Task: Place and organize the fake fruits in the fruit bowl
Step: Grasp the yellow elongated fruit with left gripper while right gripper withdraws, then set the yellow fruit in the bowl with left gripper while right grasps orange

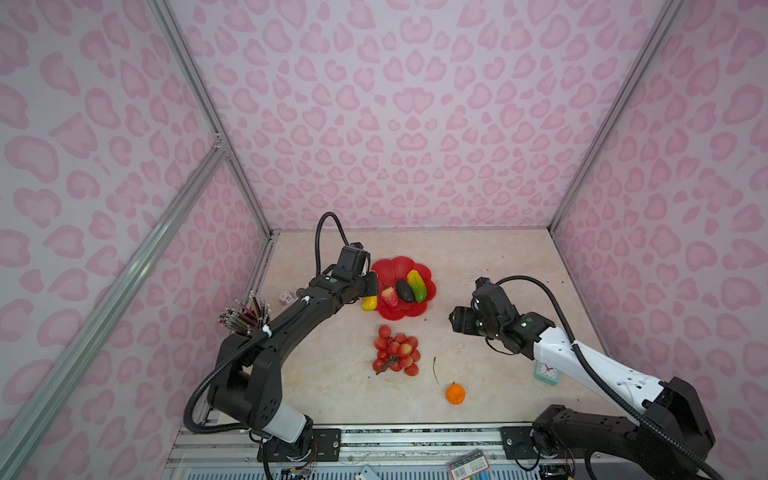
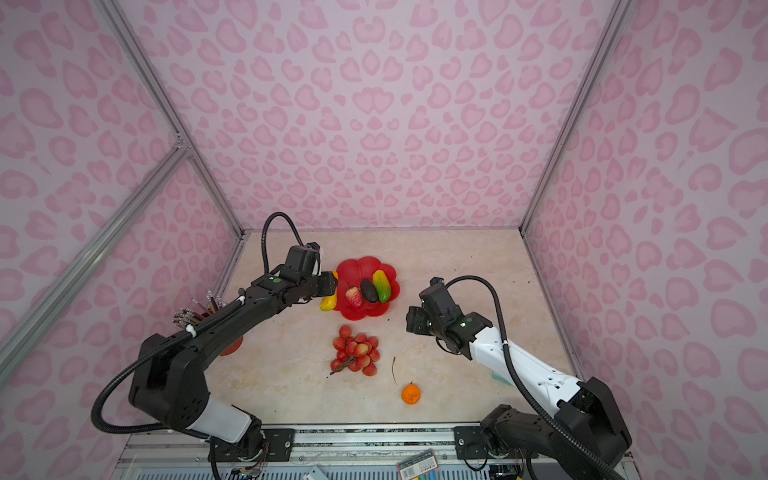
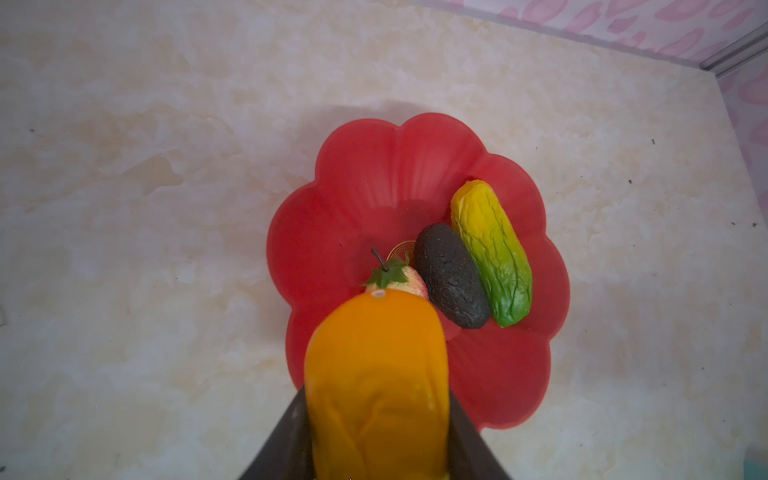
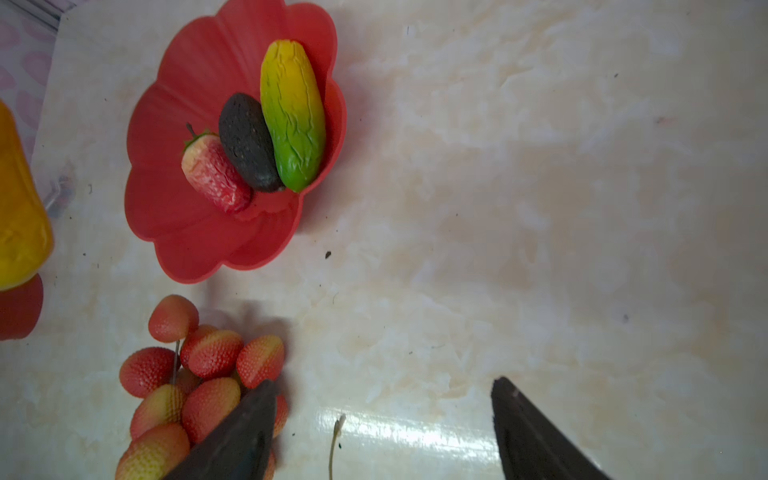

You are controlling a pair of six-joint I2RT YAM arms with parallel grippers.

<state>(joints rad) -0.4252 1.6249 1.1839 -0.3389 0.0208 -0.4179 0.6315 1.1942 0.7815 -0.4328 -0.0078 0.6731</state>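
Observation:
The red fruit bowl [image 1: 390,270] [image 3: 374,174] [image 4: 187,83] holds three fake fruits side by side: a strawberry [image 1: 389,297], a dark avocado [image 1: 404,290] and a green-yellow papaya [image 1: 417,285]. My left gripper [image 1: 371,286] [image 3: 376,399] is shut on the long yellow-orange fruit [image 1: 369,303] [image 3: 374,365], which hangs over the bowl's left rim. The lychee bunch [image 1: 397,351] [image 4: 199,374] lies on the table in front of the bowl. The small orange [image 1: 455,393] sits nearer the front. My right gripper [image 1: 457,320] [image 4: 383,384] hovers open, right of the bunch, holding nothing.
A bucket of pencils [image 1: 245,318] stands at the left, partly behind my left arm. A teal alarm clock [image 1: 546,372] peeks out under my right arm. A loose thin stem [image 1: 435,370] lies between the lychee bunch and the orange. Pink walls close three sides.

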